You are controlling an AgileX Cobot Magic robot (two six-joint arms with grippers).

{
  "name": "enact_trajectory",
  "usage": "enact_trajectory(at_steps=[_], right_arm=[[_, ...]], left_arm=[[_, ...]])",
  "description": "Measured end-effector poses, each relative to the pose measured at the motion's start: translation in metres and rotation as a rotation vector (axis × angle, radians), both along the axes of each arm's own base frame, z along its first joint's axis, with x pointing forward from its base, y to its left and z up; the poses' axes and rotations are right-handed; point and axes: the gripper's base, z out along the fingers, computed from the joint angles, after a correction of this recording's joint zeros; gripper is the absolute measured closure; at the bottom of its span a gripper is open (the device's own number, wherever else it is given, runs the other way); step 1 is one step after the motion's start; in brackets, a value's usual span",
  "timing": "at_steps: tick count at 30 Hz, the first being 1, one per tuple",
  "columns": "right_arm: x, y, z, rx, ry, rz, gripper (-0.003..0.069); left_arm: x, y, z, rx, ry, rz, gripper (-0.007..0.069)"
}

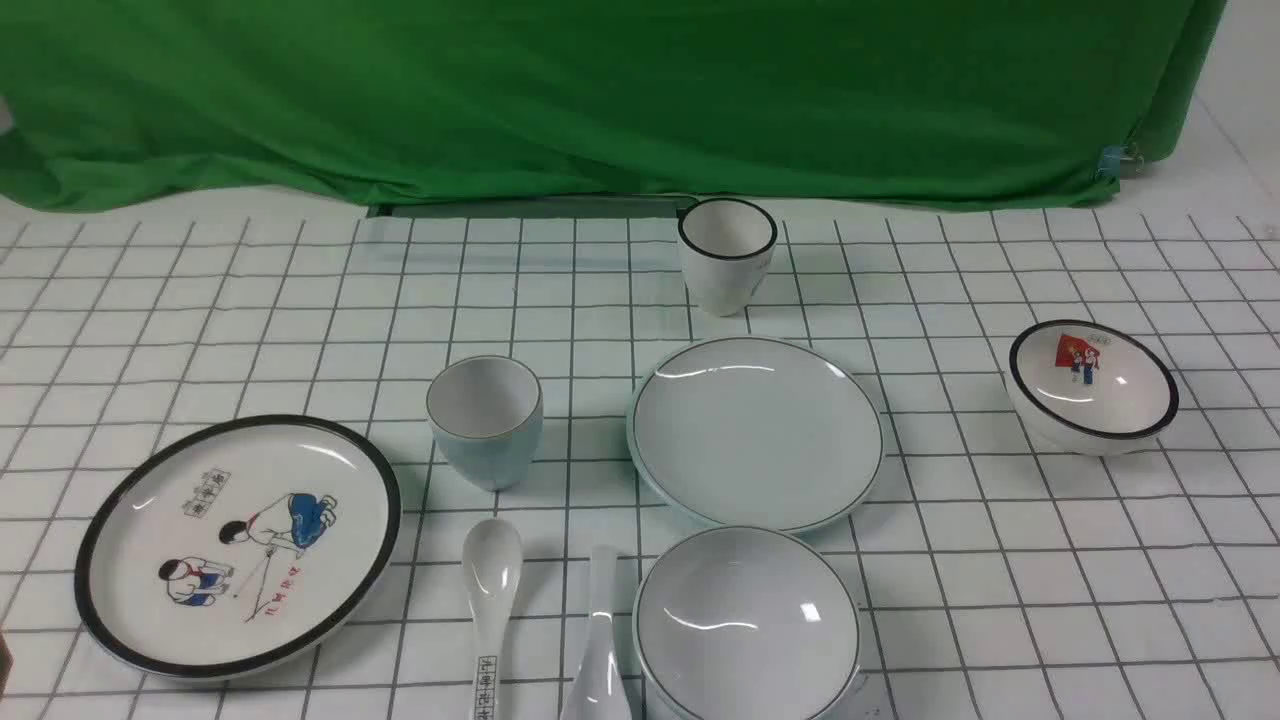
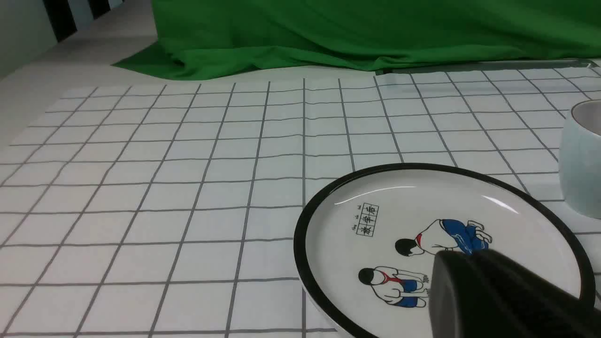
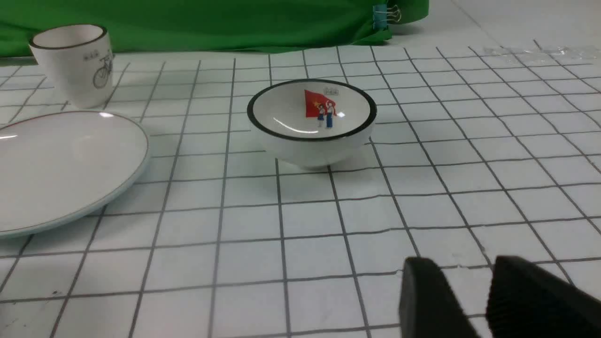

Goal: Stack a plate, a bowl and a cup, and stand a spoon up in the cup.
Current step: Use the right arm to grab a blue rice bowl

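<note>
The plain pale plate [image 1: 755, 430] lies mid-table, and the plain bowl [image 1: 745, 625] sits just in front of it at the near edge. Left of the plate stands the pale blue cup [image 1: 485, 420], which also shows in the left wrist view as the cup [image 2: 582, 159]. The plain white spoon [image 1: 598, 650] lies beside the bowl, its handle away from me. Neither gripper shows in the front view. My left gripper [image 2: 446, 277] is shut and empty, over the cartoon plate. My right gripper [image 3: 462, 281] is open, nothing between its fingers, over bare cloth right of the plate [image 3: 61, 164].
A black-rimmed cartoon plate [image 1: 238, 545] lies at front left. A spoon with black characters [image 1: 492, 600] lies beside the plain spoon. A black-rimmed white cup [image 1: 727, 255] stands at the back. A flag bowl [image 1: 1092, 385] sits at the right. Green cloth [image 1: 600, 90] hangs behind.
</note>
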Motion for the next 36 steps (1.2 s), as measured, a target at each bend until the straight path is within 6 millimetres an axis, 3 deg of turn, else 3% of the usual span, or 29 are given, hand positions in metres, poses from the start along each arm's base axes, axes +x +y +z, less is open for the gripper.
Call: enact_trajectory(at_steps=[36], right_arm=[[0.0000,0.0000,0.0000,-0.024,0.001,0.005,0.0416]], left_arm=[[0.0000,0.0000,-0.0001,0.000,0.001,0.000,0.0652]])
